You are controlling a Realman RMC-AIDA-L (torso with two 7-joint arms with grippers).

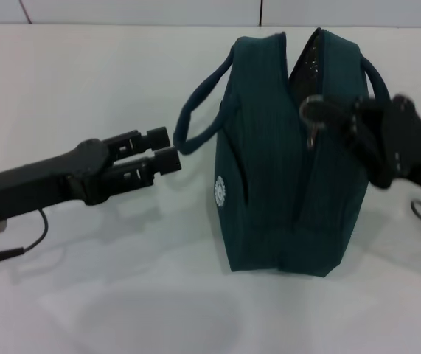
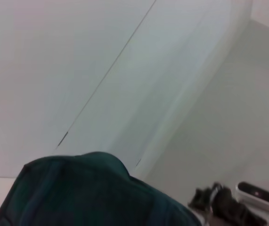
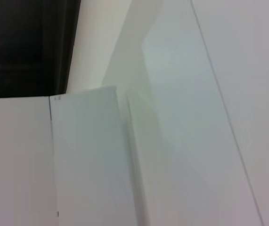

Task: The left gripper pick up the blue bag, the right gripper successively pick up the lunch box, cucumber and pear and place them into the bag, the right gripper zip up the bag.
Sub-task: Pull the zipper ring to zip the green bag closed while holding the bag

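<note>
White table (image 1: 85, 295) fills the scene, with a pale wall seam along the far edge.

Left side: the left gripper (image 1: 173, 161) reaches in level from the near left, a thin black cable (image 1: 26, 243) trailing under its silver cuff. Its two fingers sit narrow, close together with only a slim gap, holding nothing. Tips lie just beside the bag's left strap handle (image 1: 199, 110); contact cannot be told.

Centre: the blue bag (image 1: 284, 184) stands upright on the table, right of centre, round white logo (image 1: 220, 192) on its left face. The top is parted toward the far end, dark lining showing there.

Right side: the right gripper (image 1: 324, 118) comes in from the right edge at the bag's upper part, around the zipper's silver ring pull (image 1: 313, 110). Whether its fingers are open or closed on the pull cannot be told.

Left wrist view: teal fabric of the bag (image 2: 87, 193) fills the lower part against pale wall. Right wrist view: only white wall panels and a dark area.
</note>
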